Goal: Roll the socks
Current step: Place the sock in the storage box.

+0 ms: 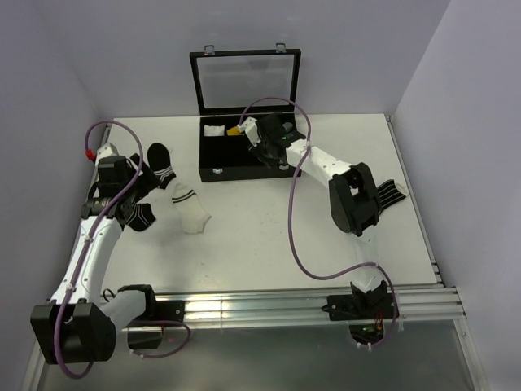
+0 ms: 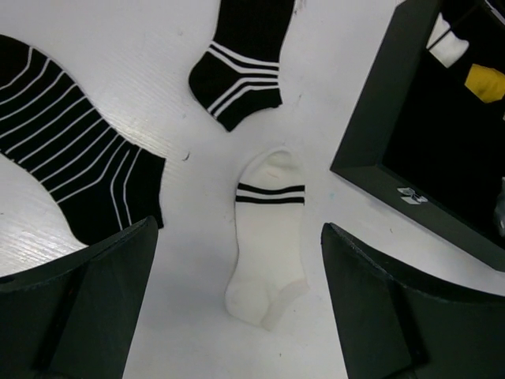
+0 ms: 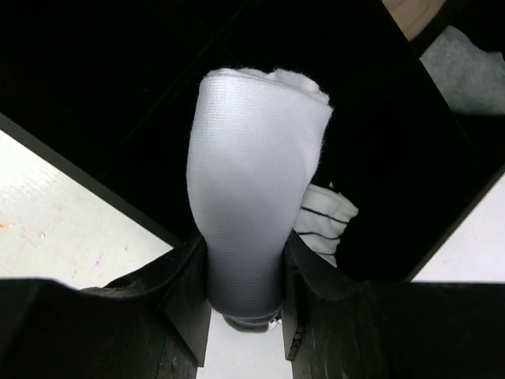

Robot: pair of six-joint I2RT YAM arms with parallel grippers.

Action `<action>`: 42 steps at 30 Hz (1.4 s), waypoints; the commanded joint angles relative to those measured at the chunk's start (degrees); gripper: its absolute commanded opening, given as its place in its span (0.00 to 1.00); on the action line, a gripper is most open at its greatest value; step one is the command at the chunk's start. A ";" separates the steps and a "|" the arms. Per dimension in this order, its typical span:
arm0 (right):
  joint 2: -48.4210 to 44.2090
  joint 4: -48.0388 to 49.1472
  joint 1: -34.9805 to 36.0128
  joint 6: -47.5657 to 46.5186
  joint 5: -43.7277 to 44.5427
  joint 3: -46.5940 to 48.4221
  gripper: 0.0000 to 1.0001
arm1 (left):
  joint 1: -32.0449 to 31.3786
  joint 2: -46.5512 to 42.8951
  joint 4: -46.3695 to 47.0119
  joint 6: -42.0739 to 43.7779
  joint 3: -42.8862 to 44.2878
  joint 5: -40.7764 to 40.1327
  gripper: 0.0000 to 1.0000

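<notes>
My right gripper [image 3: 245, 264] is shut on the socks [image 3: 256, 181], a rolled white bundle. It holds the bundle over a compartment of the open black box [image 3: 87, 95]. In the top view the right gripper [image 1: 262, 148] is at the box [image 1: 213, 173]. My left gripper [image 2: 239, 268] is open and empty, hovering above a flat cream sock with a dark cuff band [image 2: 268, 237]. In the top view the left gripper [image 1: 145, 186] is at the table's left.
Two black socks with white stripes [image 2: 241, 59] [image 2: 71, 158] lie near the cream sock [image 1: 189, 208]. Another striped black sock [image 1: 391, 194] lies under the right arm. The box holds a white item [image 1: 213, 129] and a yellow item [image 1: 234, 129]. Its lid [image 1: 246, 80] stands open.
</notes>
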 commanded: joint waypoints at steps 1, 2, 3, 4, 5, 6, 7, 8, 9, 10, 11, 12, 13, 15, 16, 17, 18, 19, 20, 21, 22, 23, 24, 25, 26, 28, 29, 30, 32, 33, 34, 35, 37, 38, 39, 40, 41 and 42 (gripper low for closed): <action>1.39 -4.56 -0.90 -3.65 -4.02 4.33 0.00 | 1.68 0.52 0.95 1.34 0.17 -0.08 0.89; 2.18 -5.09 -0.90 -4.00 -4.38 5.38 0.00 | 1.86 0.61 1.13 1.34 0.08 0.19 0.89; 2.62 -5.62 -0.90 -4.53 -6.12 5.83 0.00 | 2.04 0.87 1.13 1.34 -0.10 0.71 0.89; 2.98 -6.50 -0.90 -4.97 -7.01 6.18 0.00 | 2.39 1.05 1.13 1.34 -0.18 0.89 0.89; 3.76 -7.20 -0.99 -5.32 -8.06 7.14 0.00 | 2.56 1.14 1.21 1.26 -0.10 1.15 0.89; 4.21 -7.99 -0.99 -5.76 -9.12 7.76 0.00 | 2.65 1.31 1.39 1.34 -0.10 1.33 0.89; 4.65 -9.13 -0.99 -5.85 -9.56 8.20 0.00 | 2.83 1.49 1.48 1.26 -0.18 1.77 0.89; 5.08 -9.23 -0.99 -5.85 -9.74 8.82 0.00 | 3.00 1.58 1.48 1.17 -0.19 1.95 0.89; 5.79 -9.32 -0.99 -6.03 -10.61 8.82 0.00 | 3.00 1.84 1.48 1.25 -0.19 2.21 0.89; 6.31 -9.40 -0.99 -6.20 -10.80 9.26 0.00 | 3.09 1.84 1.48 1.26 -0.27 2.56 0.89; 6.84 -9.58 -0.99 -6.12 -10.97 9.61 0.00 | 3.18 1.84 1.57 1.26 -0.27 2.65 0.89; 7.72 -9.84 -0.99 -6.12 -11.84 9.87 0.00 | 3.18 1.93 1.48 1.26 -0.27 2.65 0.89; 8.16 -10.54 -1.08 -6.20 -12.37 10.23 0.00 | 3.27 1.93 1.48 1.26 -0.36 2.65 0.89; 9.39 -11.33 -1.17 -6.29 -13.95 11.11 0.00 | 3.44 2.28 1.65 1.17 -0.45 3.00 0.89; 9.74 -11.95 -1.34 -6.55 -14.48 11.72 0.00 | 3.44 2.20 1.74 1.08 -0.45 3.44 0.89; 10.18 -12.56 -1.43 -6.30 -14.58 12.16 0.00 | 3.53 2.28 1.74 1.08 -0.54 3.53 0.89; 10.88 -13.27 -1.60 -5.86 -14.58 12.60 0.00 | 3.62 2.37 1.83 0.99 -0.62 3.70 0.89; 11.33 -14.06 -1.78 -5.33 -14.75 13.47 0.00 | 3.71 2.37 1.92 0.99 -0.62 3.97 0.89; 11.59 -14.85 -1.96 -4.46 -14.66 13.92 0.00 | 3.79 2.46 1.92 0.99 -0.71 4.06 0.89; 11.77 -15.38 -2.48 -3.92 -14.66 13.92 0.00 | 3.88 2.55 2.01 0.90 -0.63 4.23 0.89; 11.16 -14.95 -2.83 -3.48 -14.75 12.44 0.00 | 3.97 2.63 2.09 0.99 -0.71 4.41 0.89; 10.63 -14.51 -3.27 -2.96 -15.62 11.56 0.00 | 4.06 2.72 2.18 0.99 -0.63 4.76 0.89; 10.28 -14.33 -3.54 -2.78 -15.80 10.59 0.00 | 4.06 2.81 2.18 0.90 -0.62 4.85 0.89; 9.84 -14.15 -4.06 -2.60 -15.81 9.19 0.00 | 4.15 2.90 2.27 0.99 -0.80 5.02 0.89; 9.66 -14.15 -4.24 -2.43 -15.72 8.74 0.00 | 4.15 2.99 2.27 0.90 -0.80 5.28 0.89; 10.10 -15.38 -4.59 -2.69 -15.63 8.91 0.00 | 4.23 3.16 2.45 0.90 -0.80 5.46 0.89; 10.97 -15.90 -4.86 -2.78 -15.37 9.43 0.00 | 4.32 3.16 2.53 0.90 -0.80 5.55 0.88; 11.59 -17.65 -4.95 -2.78 -15.19 10.22 0.00 | 4.41 3.16 2.53 0.90 -0.89 5.64 0.88; 12.90 -18.80 -5.12 -2.78 -15.80 12.07 0.00 | 4.50 3.16 2.62 0.90 -0.98 5.81 0.88; 13.35 -20.29 -5.12 -2.69 -15.63 12.68 0.00 | 4.58 3.16 2.53 0.73 -0.98 5.90 0.88; 13.53 -20.48 -5.12 -2.17 -15.28 13.04 0.00 | 4.67 3.16 2.62 0.81 -1.06 5.99 0.88; 13.44 -20.57 -5.21 -1.99 -14.93 12.78 0.00 | 4.76 3.25 2.80 0.73 -1.06 6.08 0.88; 13.53 -19.78 -5.47 -0.59 -12.30 12.51 0.00 | 4.94 3.34 2.80 0.73 -0.98 6.34 0.88; 13.61 -19.52 -5.82 -0.32 -12.29 12.69 0.00 | 5.11 3.34 2.88 0.64 -1.06 6.52 0.88; 13.96 -20.12 -6.09 0.03 -11.86 13.65 0.00 | 5.20 3.34 2.97 0.73 -1.15 6.69 0.88; 14.14 -20.39 -6.26 0.91 -11.24 14.00 0.00 | 5.29 3.16 2.89 0.55 -1.15 6.61 0.88; 14.14 -20.39 -6.35 1.00 -10.80 13.83 0.00 | 5.38 3.16 2.89 0.64 -1.24 6.43 0.88; 13.88 -19.09 -6.35 1.35 -9.23 12.70 0.00 | 5.38 3.08 2.89 0.55 -1.24 6.43 0.88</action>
